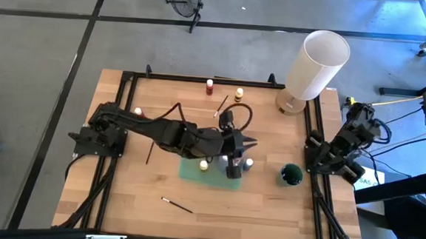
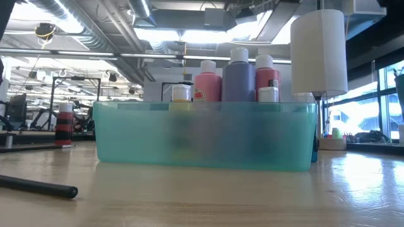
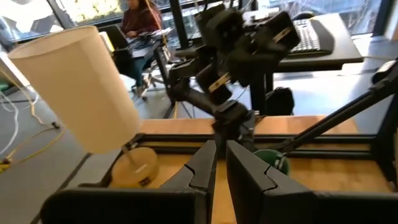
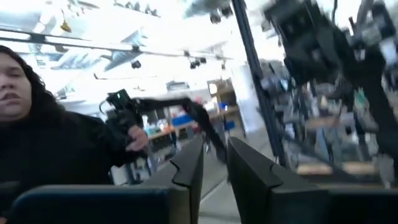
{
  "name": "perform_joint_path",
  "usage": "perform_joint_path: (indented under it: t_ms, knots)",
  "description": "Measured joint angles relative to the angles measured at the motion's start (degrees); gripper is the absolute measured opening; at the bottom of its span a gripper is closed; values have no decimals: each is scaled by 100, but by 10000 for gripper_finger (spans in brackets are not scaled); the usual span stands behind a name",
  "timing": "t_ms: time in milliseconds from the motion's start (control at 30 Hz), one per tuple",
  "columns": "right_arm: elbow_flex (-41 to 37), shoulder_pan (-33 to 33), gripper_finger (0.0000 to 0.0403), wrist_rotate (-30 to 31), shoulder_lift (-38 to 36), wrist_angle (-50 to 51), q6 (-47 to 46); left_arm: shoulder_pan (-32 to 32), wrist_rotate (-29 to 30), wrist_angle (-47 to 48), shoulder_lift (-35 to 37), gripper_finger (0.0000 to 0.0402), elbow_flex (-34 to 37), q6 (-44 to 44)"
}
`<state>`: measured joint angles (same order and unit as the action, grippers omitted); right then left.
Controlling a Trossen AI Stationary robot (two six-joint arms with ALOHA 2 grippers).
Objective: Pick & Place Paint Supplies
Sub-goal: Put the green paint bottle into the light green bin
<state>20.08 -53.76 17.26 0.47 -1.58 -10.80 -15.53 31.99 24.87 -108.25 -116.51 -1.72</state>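
The left gripper (image 1: 250, 144), its fingers (image 3: 202, 168) nearly together and holding nothing, hangs over the teal tray (image 2: 205, 135) at mid-table. In the tray stand a pink bottle (image 2: 207, 82), a purple bottle (image 2: 238, 75), a red bottle (image 2: 265, 77) and two shorter white-capped ones; their labels are too blurred to read. The right gripper (image 1: 311, 157) is moving at the table's right edge, fingers (image 4: 186, 165) slightly apart, empty. A brush (image 1: 177, 204) lies near the front edge, and a large white cylinder (image 1: 316, 63) stands at the far right corner.

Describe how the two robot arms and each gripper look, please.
Both arms are dark, jointed and matte. The left gripper has two flat, angular dark fingers; a black cable loops above its wrist. The right gripper looks the same, and black cables trail from that arm's base.
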Motion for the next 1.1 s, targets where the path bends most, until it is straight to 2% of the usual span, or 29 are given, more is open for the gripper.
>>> perform_joint_path:
  t_ms: [167,267,367,533,633,800,900,1100]
  knots:
    - [4,0,110,-296,0,-847,1297,280,-58,120,-17,39,-2,-51]
    - [241,0,138,44,0,-1026,1813,546,-362,247,-17,51,-2,96]
    - [675,0,168,798,0,-449,1904,821,-755,282,-17,68,-2,427]
    - [1402,0,207,1161,0,1113,1924,1147,-1495,863,-17,101,-2,505]
    - [1679,0,217,1296,0,1536,1890,1255,-1563,1361,-17,116,-2,16]
    - [1805,-1,218,1580,0,1652,2005,1410,-1592,1819,-17,125,-2,-1406]
    - [1810,0,216,1857,0,1647,1999,1651,-1855,1930,-20,122,-2,-2090]
    - [1810,0,216,2348,3,1620,1680,2297,-2551,1931,-17,113,-2,-2717]
